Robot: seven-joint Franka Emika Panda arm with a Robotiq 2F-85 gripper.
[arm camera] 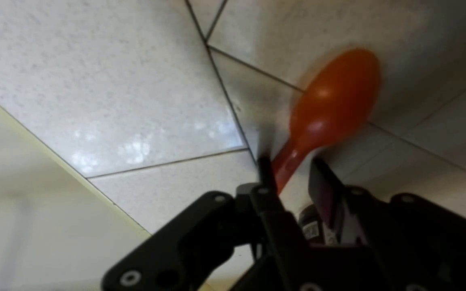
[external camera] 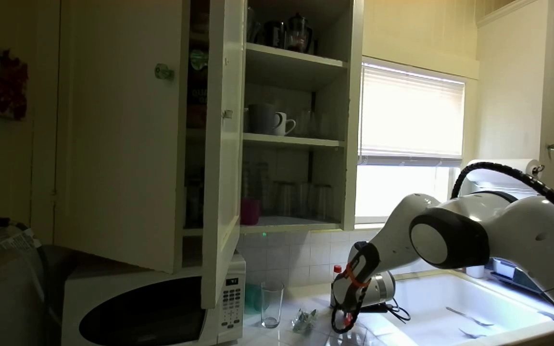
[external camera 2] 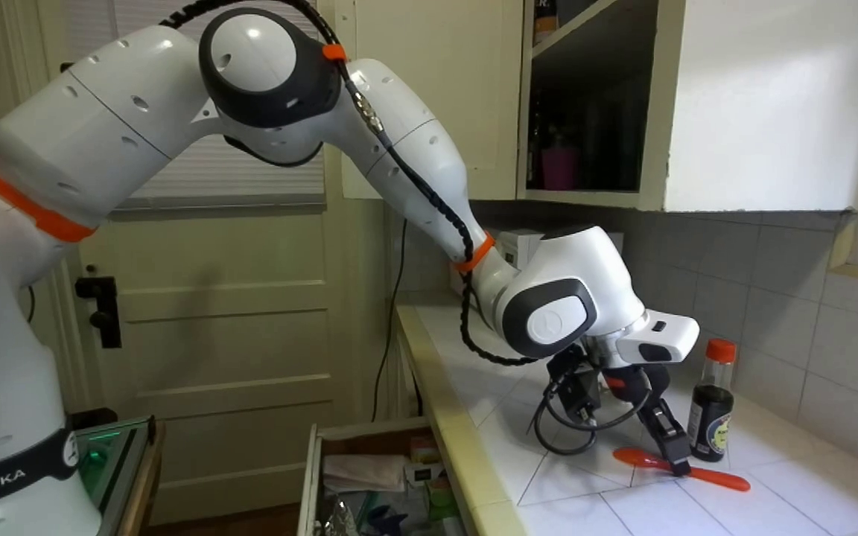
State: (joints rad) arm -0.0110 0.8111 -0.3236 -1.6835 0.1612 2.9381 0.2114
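Note:
An orange-red spoon (arm camera: 334, 101) lies on the white tiled counter (arm camera: 144, 93), its bowl pointing away from my gripper in the wrist view. My gripper (arm camera: 291, 162) is down at the spoon's handle, with the handle between the fingers. The left finger (arm camera: 266, 173) is at or very close to the handle; a gap separates the handle from the right finger (arm camera: 322, 190). In an exterior view a fingertip (external camera 2: 676, 465) crosses the spoon (external camera 2: 723, 479) at mid-length. Right behind the gripper stands a dark sauce bottle (external camera 2: 710, 424) with a red cap, partly hidden by the fingers in the wrist view.
A clear glass (external camera: 271, 307) and a crumpled clear plastic piece (external camera: 303, 320) stand near the microwave (external camera: 152, 307). The sink (external camera: 431, 293) holds forks. An overhead cabinet door (external camera: 221, 158) hangs open. Below the counter, a drawer (external camera 2: 313, 476) is pulled out.

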